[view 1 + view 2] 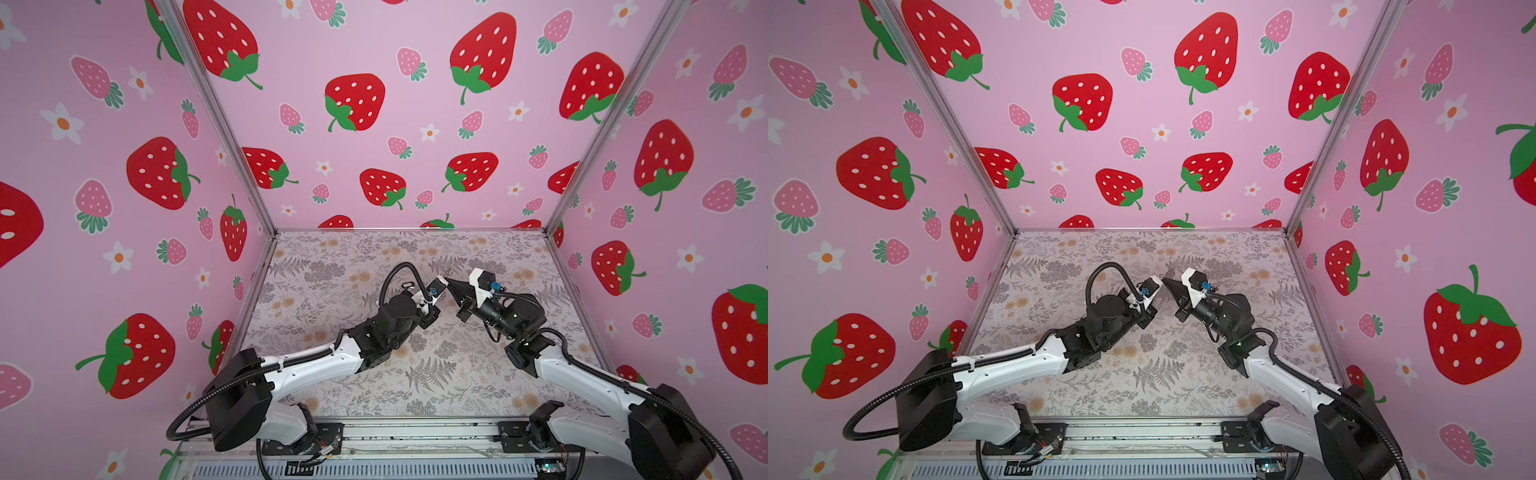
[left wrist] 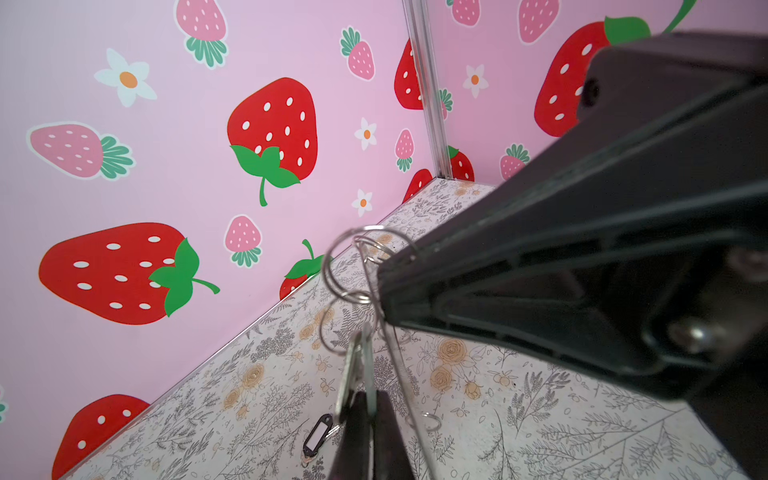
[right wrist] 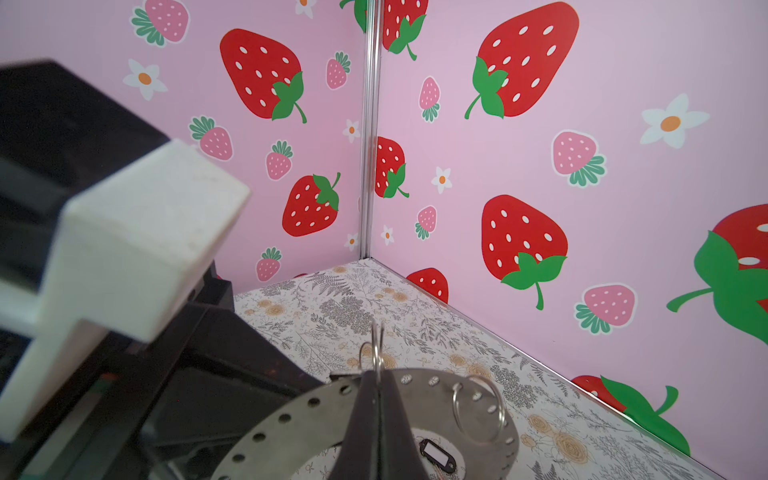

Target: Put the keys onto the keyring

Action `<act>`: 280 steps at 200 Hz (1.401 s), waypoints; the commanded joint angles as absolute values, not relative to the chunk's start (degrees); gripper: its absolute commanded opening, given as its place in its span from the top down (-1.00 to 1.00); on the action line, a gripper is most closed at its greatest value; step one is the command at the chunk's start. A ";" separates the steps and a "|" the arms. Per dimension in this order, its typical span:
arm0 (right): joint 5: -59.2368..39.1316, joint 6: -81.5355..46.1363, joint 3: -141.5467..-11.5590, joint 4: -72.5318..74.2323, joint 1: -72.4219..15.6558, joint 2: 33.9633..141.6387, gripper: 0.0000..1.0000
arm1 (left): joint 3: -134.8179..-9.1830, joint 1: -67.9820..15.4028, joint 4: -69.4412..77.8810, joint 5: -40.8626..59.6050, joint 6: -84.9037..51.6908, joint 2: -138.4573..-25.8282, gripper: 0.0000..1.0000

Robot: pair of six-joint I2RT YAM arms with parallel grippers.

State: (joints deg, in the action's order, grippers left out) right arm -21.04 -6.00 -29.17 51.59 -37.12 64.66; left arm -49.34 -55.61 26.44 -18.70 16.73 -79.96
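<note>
Clamped the left gripper on the key, lower centre of frame, pointing up at a wire loop, seemingly for threading. Pinched the keyring in the closed right gripper, steadying it mid-air. Reached in from both lower corners, nearly meeting mid-frame in both top views. Found the oval tag lying on the table.

**Patterned table bearing one small tag**

The table, covered in a print of grey ferns and tan roses, is running up to pink strawberry walls on three sides. A black-rimmed, white-centred oval tag is lying flat on it, toward the middle and well apart from every wall. A small metal piece is lying just beside the tag's end, too small to make out.
</note>
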 commanded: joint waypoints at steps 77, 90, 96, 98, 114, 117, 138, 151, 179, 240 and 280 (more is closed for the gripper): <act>-30.62 2.62 -28.31 56.84 -37.09 64.54 1.00 | -47.97 -50.85 9.24 -2.55 22.77 -64.38 0.30; -32.35 2.55 -28.06 57.98 -36.97 65.15 1.00 | -48.56 -47.56 6.78 3.77 21.70 -61.73 0.33; -33.41 2.38 -28.02 58.65 -36.91 65.29 1.00 | -48.99 -45.94 5.98 7.10 21.16 -60.91 0.34; -33.84 2.33 -28.03 58.87 -36.91 65.48 1.00 | -49.14 -45.37 5.69 8.32 20.98 -60.71 0.34; -37.57 2.02 -28.12 60.07 -36.91 66.17 1.00 | -51.53 -41.40 3.08 17.38 19.58 -60.43 0.34; -38.22 2.02 -28.21 60.16 -36.91 66.29 1.00 | -52.08 -40.81 2.52 19.02 19.52 -60.53 0.34; -42.59 2.03 -28.49 60.86 -36.91 66.89 1.00 | -55.87 -38.82 -0.08 26.30 20.47 -62.56 0.37; -44.00 2.11 -28.65 60.93 -36.91 66.97 1.00 | -58.02 -38.24 -1.68 29.92 21.33 -64.13 0.40; -44.90 2.55 -28.62 60.50 -36.91 66.33 1.00 | -61.01 -37.53 -4.06 36.20 22.73 -66.58 0.46; -45.73 3.51 -28.90 58.54 -36.91 65.30 1.00 | -62.83 -36.74 -6.27 41.63 24.06 -68.90 0.55; -47.87 5.34 -28.76 58.43 -36.91 64.75 1.00 | -63.69 -36.39 -7.56 40.87 24.72 -69.78 0.66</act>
